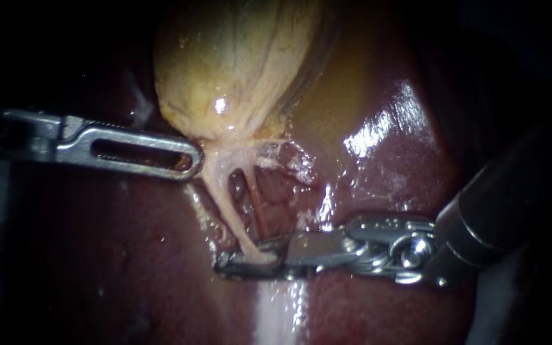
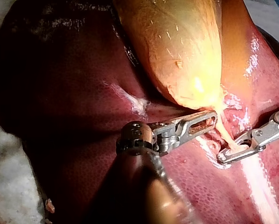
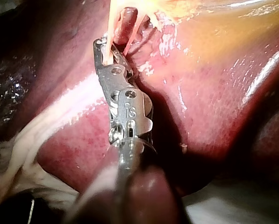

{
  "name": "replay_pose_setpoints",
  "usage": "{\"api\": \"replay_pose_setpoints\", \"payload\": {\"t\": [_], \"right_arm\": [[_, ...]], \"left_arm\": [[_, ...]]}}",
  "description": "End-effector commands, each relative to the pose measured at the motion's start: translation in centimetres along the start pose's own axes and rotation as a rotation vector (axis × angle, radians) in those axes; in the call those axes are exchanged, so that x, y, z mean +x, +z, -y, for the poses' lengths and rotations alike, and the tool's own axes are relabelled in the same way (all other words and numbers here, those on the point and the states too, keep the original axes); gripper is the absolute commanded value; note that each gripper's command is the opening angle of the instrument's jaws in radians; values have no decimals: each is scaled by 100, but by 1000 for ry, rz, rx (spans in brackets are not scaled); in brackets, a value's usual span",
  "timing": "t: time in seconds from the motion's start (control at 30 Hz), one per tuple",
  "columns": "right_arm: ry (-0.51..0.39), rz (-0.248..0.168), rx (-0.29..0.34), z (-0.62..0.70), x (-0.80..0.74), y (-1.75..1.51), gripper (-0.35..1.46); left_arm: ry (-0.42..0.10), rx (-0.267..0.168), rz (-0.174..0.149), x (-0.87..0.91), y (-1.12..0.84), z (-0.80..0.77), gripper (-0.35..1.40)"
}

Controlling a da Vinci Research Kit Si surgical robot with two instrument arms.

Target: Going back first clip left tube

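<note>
The yellow gallbladder (image 1: 237, 64) lies on the dark red liver (image 1: 391, 172). From its neck the pale left tube (image 1: 223, 191) runs down, and a thinner reddish tube (image 1: 257, 214) lies just to its right. My left instrument (image 1: 194, 160) comes in from the left, its slotted jaws shut on the pale tissue at the gallbladder's neck (image 2: 218, 109). My right instrument (image 1: 226, 263) comes in from the right. Its jaws stand open around the lower end of the left tube (image 3: 110, 28), with a gap showing. I cannot make out a clip.
A pale whitish band (image 1: 276, 313) runs along the liver below the right instrument's jaws. Wet, glossy liver (image 1: 384, 128) rises to the right of the gallbladder. White cloth (image 2: 8, 186) lies beyond the liver's edge in the left wrist view.
</note>
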Motion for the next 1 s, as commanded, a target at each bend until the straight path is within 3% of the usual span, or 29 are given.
{"api": "replay_pose_setpoints", "payload": {"t": [0.03, 0.3, 0.4, 0.47, 0.53, 0.57, 0.73, 1.0], "right_arm": [[0, 0, 0, 0, 0, 0, -35], [1, 2, -2, 0, 1, 0, -35], [2, -17, 13, 0, 3, -1, -35], [3, -46, 62, 0, 6, -2, -5], [-60, -86, 76, 0, 13, 0, 36], [-77, -98, 78, 0, 16, 1, 41], [-147, -120, 42, 3, 26, 3, 49], [-221, -121, 41, 2, 34, -14, 49]], "left_arm": [[0, 0, 0, 0, 0, 0, -35], [0, 0, 0, 0, 0, 0, -35], [0, 0, 0, 0, 0, 0, -35], [0, 0, 0, 0, 0, 0, -35], [0, 0, 0, 0, 0, 0, -35], [0, 0, 0, 0, 0, 1, -35], [1, 0, 1, -1, -1, 2, -35], [1, -1, 1, -1, -1, 2, -35]]}}
